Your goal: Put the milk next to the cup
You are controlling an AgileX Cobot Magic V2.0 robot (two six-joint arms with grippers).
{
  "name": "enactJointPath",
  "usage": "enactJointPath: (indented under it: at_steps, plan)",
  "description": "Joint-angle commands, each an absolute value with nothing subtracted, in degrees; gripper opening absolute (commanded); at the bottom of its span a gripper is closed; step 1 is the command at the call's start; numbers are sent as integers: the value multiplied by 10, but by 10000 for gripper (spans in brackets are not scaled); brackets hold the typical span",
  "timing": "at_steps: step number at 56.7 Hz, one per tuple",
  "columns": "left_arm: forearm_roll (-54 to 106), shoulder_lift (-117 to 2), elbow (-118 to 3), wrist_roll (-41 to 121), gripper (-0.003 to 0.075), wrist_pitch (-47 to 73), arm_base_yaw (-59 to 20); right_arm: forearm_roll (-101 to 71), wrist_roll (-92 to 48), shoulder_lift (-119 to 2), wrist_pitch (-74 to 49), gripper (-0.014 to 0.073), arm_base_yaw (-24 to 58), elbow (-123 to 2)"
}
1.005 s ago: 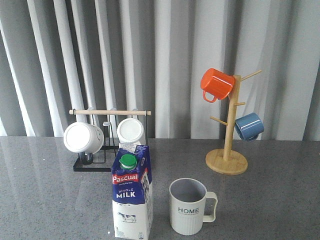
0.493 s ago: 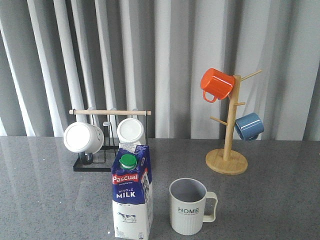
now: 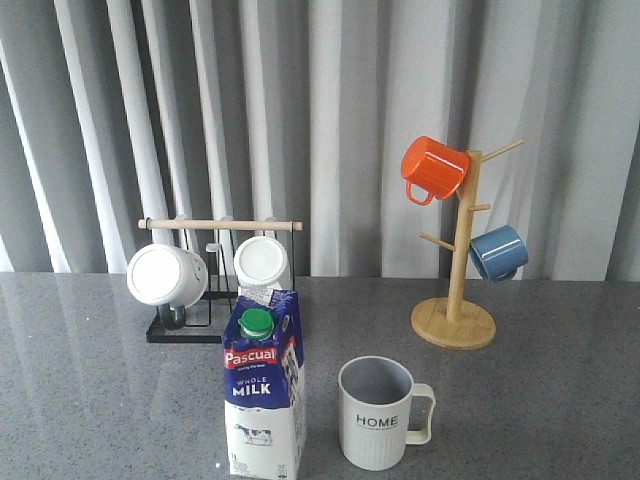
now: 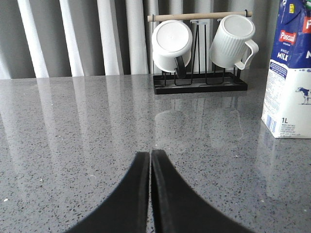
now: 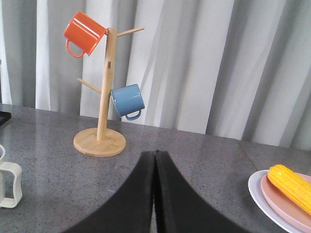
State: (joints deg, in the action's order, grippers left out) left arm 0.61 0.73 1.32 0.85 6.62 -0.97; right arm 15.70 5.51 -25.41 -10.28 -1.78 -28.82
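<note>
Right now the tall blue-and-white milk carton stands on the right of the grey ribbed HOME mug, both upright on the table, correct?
Not quite: the front view shows the milk carton on the left of the HOME mug, not the right. Both are upright.

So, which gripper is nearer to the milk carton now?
Left. The left gripper sees the milk carton close by; the right gripper sees only the HOME cup's handle, not the carton.

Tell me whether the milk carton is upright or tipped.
Upright: the blue-and-white gable-top milk carton stands on its base on the grey table, green cap uppermost.
</note>
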Motion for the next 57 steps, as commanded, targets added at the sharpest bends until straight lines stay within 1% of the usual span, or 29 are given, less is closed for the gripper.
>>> enactJointPath:
  at_steps: [1, 19, 28, 33, 38, 43, 49, 57]
  plan:
    - [7, 13, 5, 3, -7, 26, -13, 164, 54, -257, -63, -6, -21, -303]
    - [7, 13, 5, 3, -7, 26, -13, 164, 54, -257, -63, -6, -21, -303]
    - [7, 13, 5, 3, -7, 26, -13, 170, 47, -246, -57, -6, -21, -270]
    - [7, 13, 5, 3, -7, 26, -13, 161, 47, -228, -55, -6, -19, -231]
    - [7, 13, 5, 3, -7, 26, -13, 152, 48, -196, -16, -6, -22, -176]
    - [7, 13, 5, 3, -7, 26, -13, 108, 54, -158, 9, -6, -22, -126]
    - [7, 13, 5, 3, -7, 26, -13, 66, 54, -113, 10, -6, -22, -71]
    - [7, 13, 5, 3, -6, 26, -13, 60, 60, -47, 17, -6, -20, -16]
